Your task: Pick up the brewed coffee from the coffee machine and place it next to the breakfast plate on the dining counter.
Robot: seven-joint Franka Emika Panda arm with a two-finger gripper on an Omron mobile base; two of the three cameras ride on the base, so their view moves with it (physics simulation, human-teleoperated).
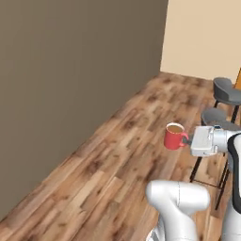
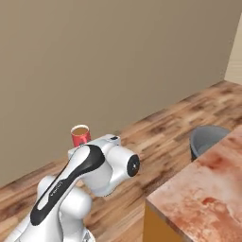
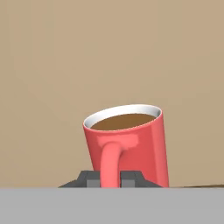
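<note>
The brewed coffee (image 1: 175, 136) is a small red mug with brown coffee at its rim, held upright in mid-air above the wooden floor. My gripper (image 1: 187, 140) is shut on its handle from the right. In the hand view the brewed coffee (image 3: 129, 145) stands just ahead, and my gripper (image 3: 111, 179) clamps the handle between both dark fingertips. From the right base view the brewed coffee (image 2: 81, 135) peeks above the arm's wrist. The dining counter (image 2: 203, 189), with a reddish-brown marbled top and orange front, lies at the lower right. The coffee machine and the breakfast plate are out of view.
A plain brown wall (image 1: 70, 80) runs along the left. Grey bar stools (image 1: 227, 92) stand at the right, and a stool seat (image 2: 208, 139) sits beside the counter's edge. Wooden floor (image 1: 108, 160) spreads below the mug.
</note>
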